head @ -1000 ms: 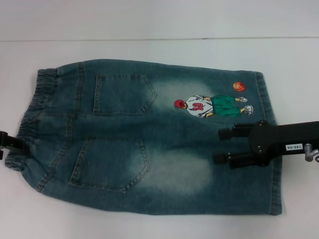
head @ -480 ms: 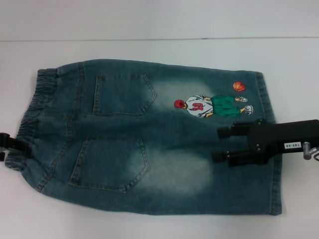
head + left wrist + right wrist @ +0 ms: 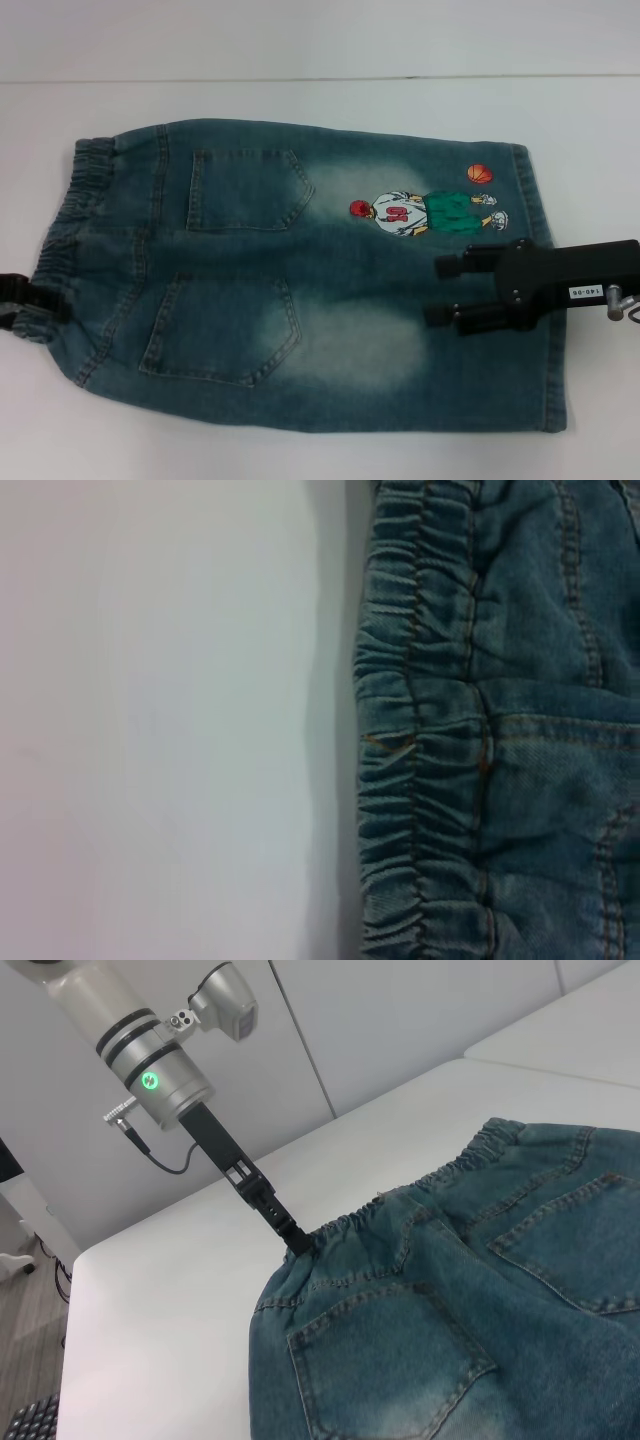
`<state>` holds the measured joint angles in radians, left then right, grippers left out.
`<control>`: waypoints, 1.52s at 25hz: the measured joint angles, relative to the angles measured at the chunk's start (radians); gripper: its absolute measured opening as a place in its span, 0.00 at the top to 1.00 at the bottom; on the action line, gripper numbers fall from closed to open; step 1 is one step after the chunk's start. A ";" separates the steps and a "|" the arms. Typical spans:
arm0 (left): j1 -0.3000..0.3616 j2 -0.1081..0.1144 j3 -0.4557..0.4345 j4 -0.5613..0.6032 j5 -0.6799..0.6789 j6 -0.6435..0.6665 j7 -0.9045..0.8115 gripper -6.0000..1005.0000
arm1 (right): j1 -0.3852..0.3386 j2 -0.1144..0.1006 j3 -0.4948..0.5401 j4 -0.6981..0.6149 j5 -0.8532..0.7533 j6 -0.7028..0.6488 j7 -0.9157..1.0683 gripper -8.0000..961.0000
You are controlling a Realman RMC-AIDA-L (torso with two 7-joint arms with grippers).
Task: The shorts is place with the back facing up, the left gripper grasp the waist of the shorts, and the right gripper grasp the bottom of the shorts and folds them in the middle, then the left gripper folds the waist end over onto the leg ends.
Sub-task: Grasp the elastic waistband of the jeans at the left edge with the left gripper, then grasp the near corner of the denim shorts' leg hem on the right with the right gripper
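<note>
The blue denim shorts lie flat on the white table with both back pockets up. The elastic waist is at the left and the leg ends at the right. My left gripper sits at the waist's outer edge near its front corner. The right wrist view shows the left gripper meeting the gathered waistband. My right gripper is open above the leg part, close to the cartoon print, holding nothing. The left wrist view shows only the waistband and table.
The white table runs all around the shorts. Its far edge lies behind them. In the right wrist view the left arm rises from the waist end, and the table's corner shows beneath it.
The left gripper has slid slightly lower along the waist edge. The right gripper has barely moved, and the shorts lie as before.
</note>
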<state>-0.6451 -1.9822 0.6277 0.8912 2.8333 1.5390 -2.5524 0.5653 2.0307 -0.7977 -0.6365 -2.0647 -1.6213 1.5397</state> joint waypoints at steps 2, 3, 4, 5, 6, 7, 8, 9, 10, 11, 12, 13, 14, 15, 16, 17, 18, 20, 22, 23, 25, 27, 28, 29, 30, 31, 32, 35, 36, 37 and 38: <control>-0.002 -0.001 0.000 0.000 -0.003 0.003 0.001 0.21 | 0.000 0.000 0.000 0.000 0.000 0.000 0.001 0.11; -0.003 -0.001 0.000 0.000 -0.007 0.006 0.001 0.21 | -0.001 0.000 0.000 0.000 0.000 0.000 0.001 0.11; -0.006 -0.001 0.000 0.000 -0.009 0.012 0.004 0.21 | -0.001 0.000 0.000 0.000 0.000 0.000 0.002 0.11; -0.007 -0.001 0.000 0.000 -0.009 0.013 0.005 0.21 | -0.002 0.000 0.000 0.000 0.000 0.000 0.003 0.11; -0.009 -0.002 0.000 0.000 -0.009 0.016 0.009 0.22 | -0.002 0.000 0.000 0.000 0.000 0.000 0.004 0.11; -0.011 -0.004 0.000 0.001 -0.009 0.019 0.013 0.22 | -0.003 0.000 0.000 0.000 0.000 0.000 0.004 0.11; -0.012 -0.006 0.000 0.002 -0.009 0.019 0.019 0.26 | -0.004 0.000 0.000 0.000 0.000 0.000 0.004 0.11; -0.014 -0.008 0.000 0.003 -0.009 0.018 0.024 0.30 | -0.005 0.000 0.000 0.000 0.000 0.000 0.005 0.11; -0.015 -0.009 0.001 0.002 -0.009 0.017 0.027 0.34 | -0.006 0.000 0.001 0.000 0.000 -0.001 0.005 0.11; -0.017 -0.010 0.002 0.000 -0.009 0.015 0.031 0.38 | -0.007 0.000 0.002 0.000 0.000 -0.001 0.005 0.11; -0.018 -0.011 0.002 -0.001 -0.009 0.014 0.033 0.42 | -0.008 0.000 0.003 0.000 0.000 -0.002 0.005 0.11; -0.019 -0.013 0.002 -0.001 -0.009 0.013 0.036 0.46 | -0.009 0.000 0.004 0.000 0.000 -0.003 0.006 0.11; -0.021 -0.014 0.003 0.000 -0.009 0.013 0.037 0.49 | -0.009 0.000 0.005 0.000 0.000 -0.004 0.006 0.11; -0.022 -0.014 0.003 0.001 -0.010 0.013 0.038 0.52 | -0.009 0.000 0.006 0.000 0.000 -0.005 0.006 0.11; -0.023 -0.015 0.003 0.004 -0.010 0.013 0.038 0.56 | -0.009 0.000 0.006 0.000 0.000 -0.006 0.007 0.11; -0.024 -0.015 0.003 0.004 -0.010 0.013 0.038 0.59 | -0.009 0.000 0.006 0.000 0.000 -0.007 0.007 0.11; -0.024 -0.015 0.003 0.004 -0.010 0.013 0.038 0.63 | -0.009 0.000 0.006 0.000 0.000 -0.007 0.007 0.11; -0.025 -0.016 0.003 0.004 -0.010 0.012 0.039 0.66 | -0.010 0.000 0.006 0.000 0.000 -0.007 0.007 0.11; -0.025 -0.018 0.003 0.005 -0.011 0.012 0.040 0.70 | -0.010 0.000 0.006 0.000 0.000 -0.007 0.007 0.11; -0.025 -0.018 0.003 0.005 -0.011 0.012 0.040 0.71 | -0.010 0.000 0.006 0.000 0.001 -0.007 0.008 0.11; -0.027 -0.019 0.003 0.006 -0.011 0.011 0.044 0.75 | -0.010 0.000 0.006 -0.003 0.005 -0.007 0.009 0.11; -0.030 -0.021 0.003 0.006 -0.011 0.013 0.055 0.79 | -0.010 0.000 0.008 -0.007 0.008 -0.010 0.019 0.11; -0.031 -0.022 0.003 0.006 -0.012 0.015 0.060 0.80 | -0.009 -0.002 0.009 -0.008 0.009 -0.013 0.031 0.11; -0.033 -0.023 0.003 0.006 -0.012 0.017 0.063 0.82 | -0.007 -0.004 0.013 -0.009 0.009 -0.017 0.049 0.11; -0.034 -0.024 0.003 0.007 -0.014 0.019 0.065 0.83 | -0.003 -0.010 0.018 -0.011 0.010 -0.022 0.076 0.11; -0.034 -0.024 0.002 0.008 -0.017 0.019 0.066 0.84 | 0.001 -0.016 0.024 -0.015 0.010 -0.029 0.108 0.11; -0.034 -0.024 0.000 0.008 -0.027 0.021 0.070 0.85 | 0.006 -0.024 0.030 -0.023 0.010 -0.038 0.148 0.11; -0.035 -0.018 -0.008 0.015 -0.069 0.031 0.086 0.88 | 0.016 -0.059 0.030 -0.076 0.004 -0.086 0.275 0.11; -0.034 -0.016 -0.009 0.021 -0.081 0.034 0.089 0.90 | 0.017 -0.073 0.027 -0.105 -0.004 -0.113 0.313 0.11; -0.034 -0.015 -0.010 0.028 -0.089 0.035 0.091 0.92 | 0.018 -0.080 0.027 -0.125 -0.015 -0.136 0.333 0.11; -0.033 -0.015 -0.010 0.036 -0.096 0.036 0.095 0.92 | 0.018 -0.087 0.029 -0.152 -0.030 -0.166 0.355 0.11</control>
<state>-0.6782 -1.9968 0.6174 0.9267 2.7369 1.5747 -2.4577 0.5837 1.9432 -0.7691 -0.7885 -2.0949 -1.7872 1.8947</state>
